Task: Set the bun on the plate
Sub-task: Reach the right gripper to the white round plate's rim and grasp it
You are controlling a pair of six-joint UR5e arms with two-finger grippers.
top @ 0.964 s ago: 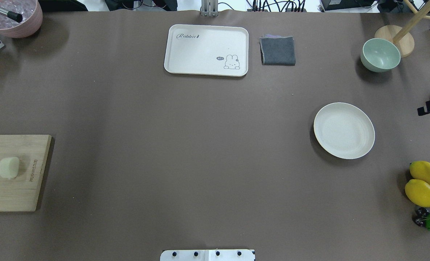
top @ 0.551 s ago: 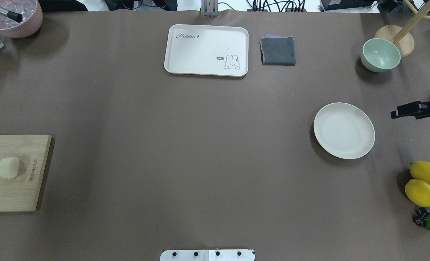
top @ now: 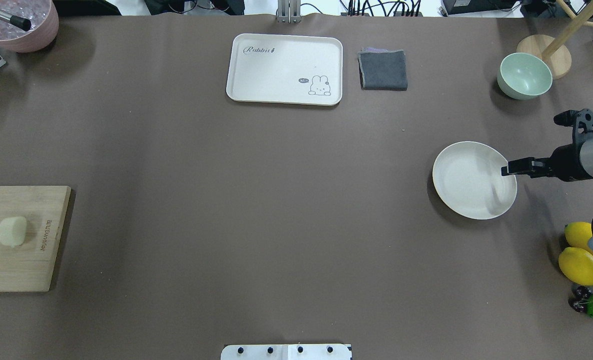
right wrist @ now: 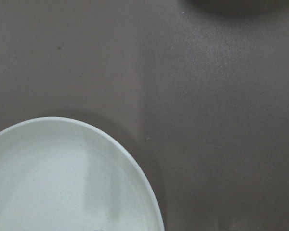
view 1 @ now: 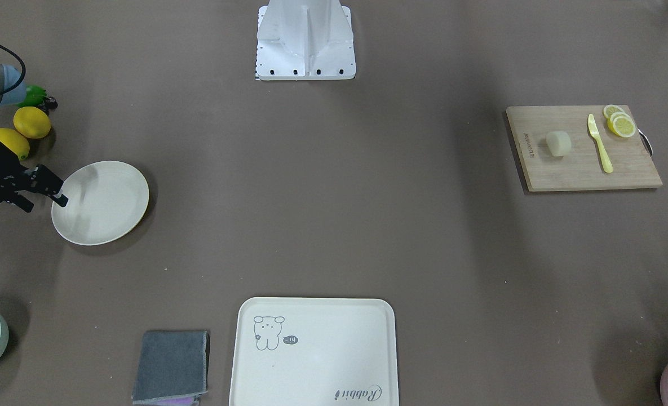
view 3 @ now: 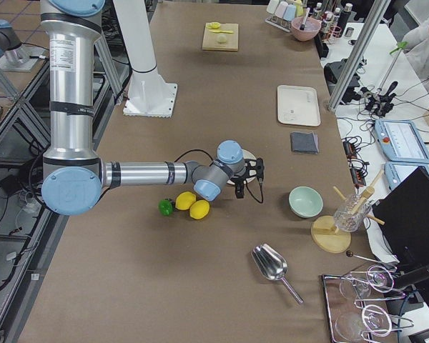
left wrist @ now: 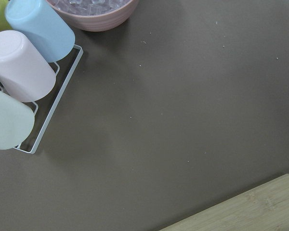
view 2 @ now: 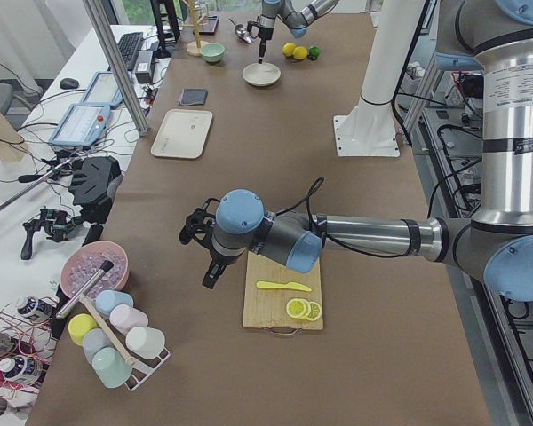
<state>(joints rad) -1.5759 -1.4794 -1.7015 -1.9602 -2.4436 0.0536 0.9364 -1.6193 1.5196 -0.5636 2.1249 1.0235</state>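
One bun (top: 12,231) on board (top: 26,272), ice (top: 32,10) in bowl (top: 42,36)

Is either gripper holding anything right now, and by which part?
Nothing is held. The right gripper is open at the rim of the plate; the bun lies free on the cutting board.

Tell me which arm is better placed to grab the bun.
Left: the left arm reaches over the cutting board that holds the bun; the right tool hovers at the plate, far off.
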